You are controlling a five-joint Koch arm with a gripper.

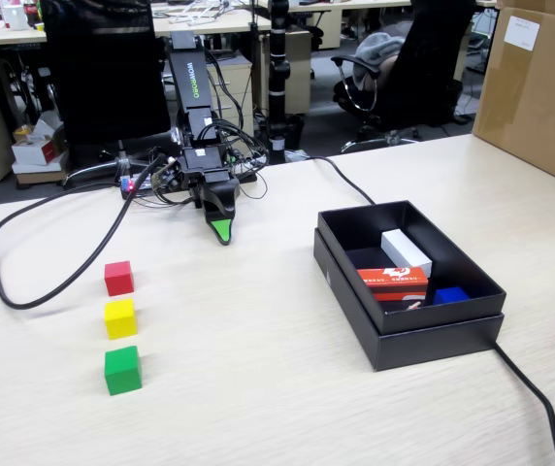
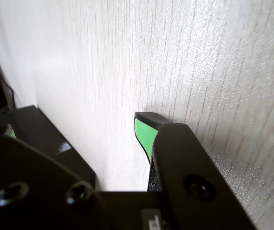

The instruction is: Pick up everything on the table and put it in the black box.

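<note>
Three small cubes stand in a column on the left of the pale wood table (image 1: 258,388) in the fixed view: red (image 1: 118,278), yellow (image 1: 120,317), green (image 1: 122,370). My gripper (image 1: 221,233) points down at the table behind them, well to their right, and touches none of them. In the wrist view the gripper (image 2: 78,124) is open, holding nothing, with bare table between its green-padded fingers (image 2: 144,136). The black box (image 1: 433,340) sits at the right of the table. None of the cubes show in the wrist view.
Inside the box lie a white block (image 1: 406,252), a red-orange carton (image 1: 392,282) and a blue item (image 1: 449,294). Black cables loop at the left (image 1: 25,282) and run past the box (image 1: 535,393). A brown carton (image 1: 539,87) stands at the far right.
</note>
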